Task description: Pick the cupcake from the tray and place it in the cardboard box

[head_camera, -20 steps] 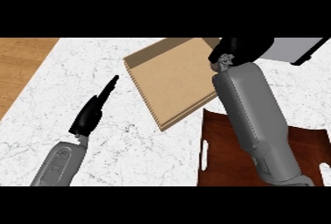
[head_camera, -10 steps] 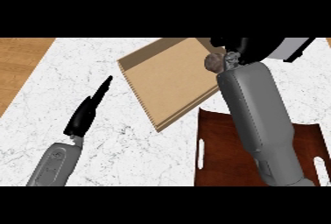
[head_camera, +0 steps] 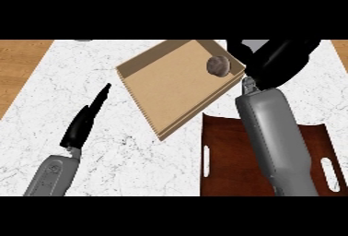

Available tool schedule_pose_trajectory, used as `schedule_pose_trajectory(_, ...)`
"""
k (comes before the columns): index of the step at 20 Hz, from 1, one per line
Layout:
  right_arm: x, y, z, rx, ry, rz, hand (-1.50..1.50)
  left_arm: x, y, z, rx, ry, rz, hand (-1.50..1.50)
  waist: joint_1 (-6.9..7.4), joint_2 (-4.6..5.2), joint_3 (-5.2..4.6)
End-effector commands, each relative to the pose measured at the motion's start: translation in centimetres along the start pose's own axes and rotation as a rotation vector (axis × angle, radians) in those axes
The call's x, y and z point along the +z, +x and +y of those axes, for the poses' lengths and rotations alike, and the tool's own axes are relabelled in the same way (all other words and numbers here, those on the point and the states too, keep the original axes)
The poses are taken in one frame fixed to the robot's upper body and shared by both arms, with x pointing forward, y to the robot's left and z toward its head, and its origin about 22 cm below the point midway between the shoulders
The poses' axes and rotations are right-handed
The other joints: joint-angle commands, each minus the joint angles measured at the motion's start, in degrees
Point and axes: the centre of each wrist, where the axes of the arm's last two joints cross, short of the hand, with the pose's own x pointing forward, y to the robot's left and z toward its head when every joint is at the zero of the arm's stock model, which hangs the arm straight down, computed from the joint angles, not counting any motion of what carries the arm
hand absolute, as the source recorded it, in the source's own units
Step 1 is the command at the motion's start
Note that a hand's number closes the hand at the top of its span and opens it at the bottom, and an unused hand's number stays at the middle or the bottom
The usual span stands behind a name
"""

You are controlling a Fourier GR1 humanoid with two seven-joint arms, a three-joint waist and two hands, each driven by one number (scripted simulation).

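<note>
The brown cupcake (head_camera: 217, 65) sits inside the flat cardboard box (head_camera: 173, 85), close to its far right corner. My right hand (head_camera: 280, 57) hovers just right of that corner, beside the cupcake and apart from it, its fingers relaxed around nothing. Its grey forearm runs down over the dark red tray (head_camera: 228, 159), which lies at the lower right with nothing showing on its bare part. My left hand (head_camera: 85, 122) rests on the white marble counter left of the box, fingers straight and pointing away.
The counter (head_camera: 129, 156) is white marble, with wooden floor (head_camera: 20, 64) beyond its left edge and at the far right. The tray has slot handles (head_camera: 206, 161) on both sides. A small grey object (head_camera: 83, 40) peeks in at the top.
My right hand has drawn back to the right, off the box's corner, and the cupcake now shows lying in the box. The left hand has barely shifted.
</note>
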Motion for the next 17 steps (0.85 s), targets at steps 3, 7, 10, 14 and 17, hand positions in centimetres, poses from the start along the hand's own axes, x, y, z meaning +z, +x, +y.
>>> schedule_pose_trajectory(3,1.9,-4.3,-0.4,-0.183,-0.119,0.192,-1.5,1.1,-0.7,0.5,0.003,0.036,0.012,0.0,-1.67,-0.67,0.08)
schedule_pose_trajectory(7,3.2,-6.3,-1.2,-0.207,-0.139,0.186,-1.5,1.1,-0.9,0.8,0.005,0.036,0.027,0.0,-2.56,-0.76,0.08)
schedule_pose_trajectory(10,4.5,-8.7,-2.1,-0.186,-0.139,0.193,-1.5,1.8,-1.4,2.1,-0.004,0.043,0.037,0.0,-3.1,-1.06,0.1)
schedule_pose_trajectory(14,7.0,-9.9,-3.6,-0.188,-0.086,0.194,-1.5,1.9,-2.5,0.6,0.02,0.051,0.063,0.0,-4.43,-0.86,0.01)
schedule_pose_trajectory(17,7.5,-11.3,-4.0,-0.175,-0.101,0.191,-1.5,1.7,-1.8,0.8,0.015,0.062,0.052,0.0,-4.52,-0.77,0.06)
